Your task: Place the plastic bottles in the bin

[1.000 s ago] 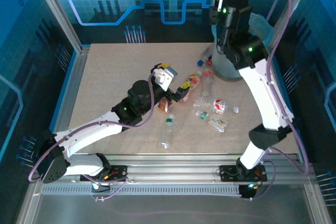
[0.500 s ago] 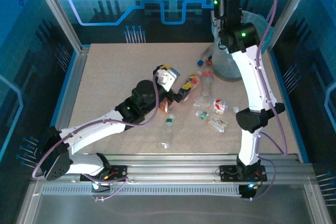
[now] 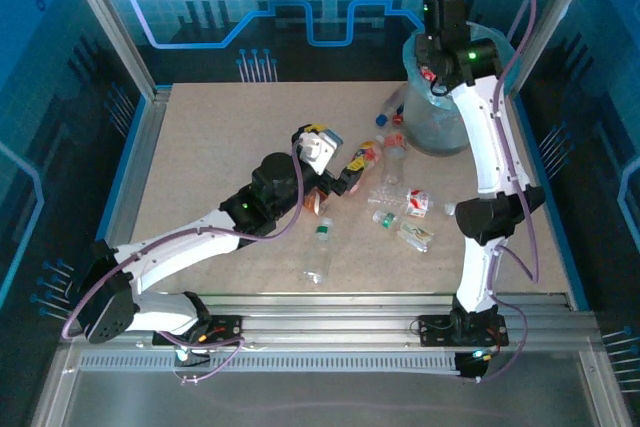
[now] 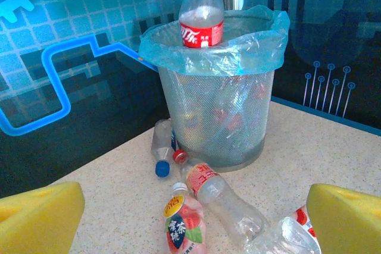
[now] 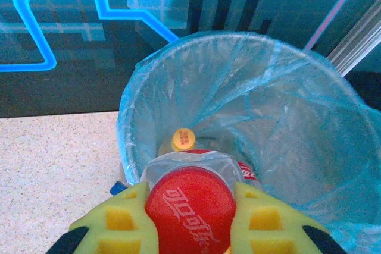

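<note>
Overhead, clear red-capped bottle (image 5: 189, 206) over crinkly-bagged mesh bin (image 4: 214, 117).

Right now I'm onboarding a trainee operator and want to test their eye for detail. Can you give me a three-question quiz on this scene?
1. True or false: the right gripper grips a red-capped bottle at the mouth of the bin.
2. The left gripper is: A open; B shut on a bottle; C inside the bin.
3. What colour is the cap seen down inside the bin?
Key: 1 true; 2 A; 3 yellow.
</note>
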### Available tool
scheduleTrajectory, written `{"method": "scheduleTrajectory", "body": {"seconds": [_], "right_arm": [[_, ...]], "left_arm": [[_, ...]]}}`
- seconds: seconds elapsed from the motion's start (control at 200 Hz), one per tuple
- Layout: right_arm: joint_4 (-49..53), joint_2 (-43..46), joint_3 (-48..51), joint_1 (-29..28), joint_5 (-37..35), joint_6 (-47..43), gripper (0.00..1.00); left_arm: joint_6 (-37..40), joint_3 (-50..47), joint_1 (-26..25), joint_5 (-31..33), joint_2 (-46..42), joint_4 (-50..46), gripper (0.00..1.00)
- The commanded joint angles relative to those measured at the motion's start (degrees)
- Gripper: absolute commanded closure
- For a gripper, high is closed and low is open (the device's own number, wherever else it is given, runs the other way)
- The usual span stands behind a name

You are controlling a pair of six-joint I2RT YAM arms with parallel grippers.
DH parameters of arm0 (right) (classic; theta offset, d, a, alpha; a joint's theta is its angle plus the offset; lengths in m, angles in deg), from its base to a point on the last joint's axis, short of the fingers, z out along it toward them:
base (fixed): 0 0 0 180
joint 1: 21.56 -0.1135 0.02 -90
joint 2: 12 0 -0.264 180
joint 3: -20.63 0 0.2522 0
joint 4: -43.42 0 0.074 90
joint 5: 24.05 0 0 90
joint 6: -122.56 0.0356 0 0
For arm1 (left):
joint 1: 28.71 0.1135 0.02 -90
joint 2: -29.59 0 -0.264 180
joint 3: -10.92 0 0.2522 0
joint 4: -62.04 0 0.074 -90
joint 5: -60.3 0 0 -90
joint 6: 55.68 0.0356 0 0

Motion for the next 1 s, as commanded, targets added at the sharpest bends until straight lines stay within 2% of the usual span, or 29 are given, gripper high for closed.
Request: {"method": "scheduleTrajectory", "body": {"seconds": [0.0, 0.335, 0.385, 0.775, 0.84, 0.93, 0.995], "right_arm": [[4.2, -3.2, 0.4, 1.1, 5.8, 2.1, 1.0], [2.2, -9.5, 1.4, 5.5, 16.7, 3.1, 0.92], [1.8, -10.6, 1.5, 5.7, 17.1, 2.8, 0.88], [1.9, -14.9, 1.7, 7.2, 18.5, 2.4, 0.82], [2.3, -15.1, 1.1, 7.4, 19.1, 2.6, 0.77], [3.0, -14.3, -0.1, 7.3, 19.6, 2.7, 0.6], [2.8, -12.9, -0.7, 7.3, 19.8, 2.9, 0.52]], "left_arm": [[-0.2, 0.3, -0.3, 1.0, 0.8, 0.1, 0.03], [0.0, 0.4, -0.3, 1.3, 1.1, 0.0, 0.03], [0.2, 0.4, -0.3, 1.4, 1.1, 0.0, 0.03], [0.0, 0.6, -0.3, 1.5, 1.5, -0.2, 0.03], [0.1, 0.6, -0.3, 1.7, 1.5, -0.2, 0.03], [0.1, 0.6, -0.3, 2.1, 1.2, -0.3, 0.03], [0.2, 0.7, -0.4, 2.5, 1.2, -0.3, 0.03]]}}
